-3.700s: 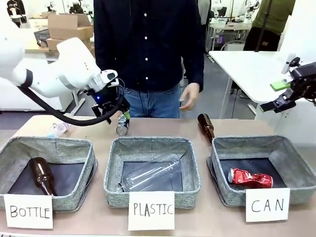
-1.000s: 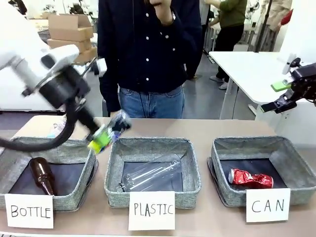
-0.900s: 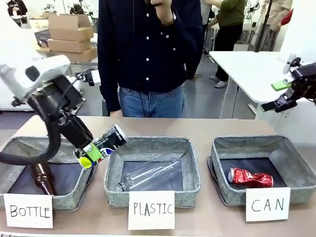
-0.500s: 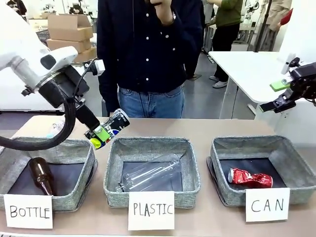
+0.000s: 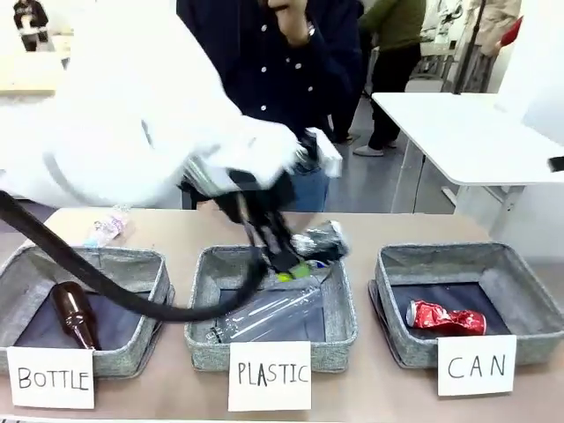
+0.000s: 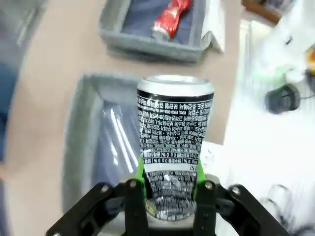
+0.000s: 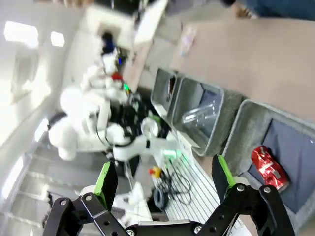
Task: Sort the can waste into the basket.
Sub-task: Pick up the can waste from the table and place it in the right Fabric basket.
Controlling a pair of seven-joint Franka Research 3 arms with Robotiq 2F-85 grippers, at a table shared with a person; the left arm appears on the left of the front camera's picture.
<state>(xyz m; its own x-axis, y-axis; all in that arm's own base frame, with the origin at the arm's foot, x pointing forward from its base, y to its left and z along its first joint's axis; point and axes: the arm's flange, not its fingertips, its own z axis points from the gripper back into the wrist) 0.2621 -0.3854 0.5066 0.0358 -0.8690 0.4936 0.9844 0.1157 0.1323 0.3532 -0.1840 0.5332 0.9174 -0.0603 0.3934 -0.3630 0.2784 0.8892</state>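
My left gripper (image 5: 295,257) is shut on the black and silver can (image 5: 321,240), which hangs over the far right part of the PLASTIC basket. In the left wrist view the can (image 6: 174,142) stands upright between the green pads (image 6: 140,173), with my left gripper (image 6: 167,184) closed around its base. The red can (image 5: 446,318) lies crushed in the CAN basket (image 5: 388,264), right of the held can. It shows again as the red can (image 6: 170,17) and the CAN basket (image 6: 147,46) ahead of the gripper. My right gripper (image 7: 165,174) stands open and holds nothing, high off to the right.
The PLASTIC basket (image 5: 198,304) holds a clear bottle (image 5: 264,313). The BOTTLE basket (image 5: 26,264) holds a brown bottle (image 5: 75,313). Another clear bottle (image 5: 106,226) lies on the table at the far left. A person (image 5: 264,53) stands at the far side.
My left arm has swung right with the can, from between the BOTTLE and PLASTIC baskets to above the PLASTIC basket's right part. The right gripper has left the front view's right edge.
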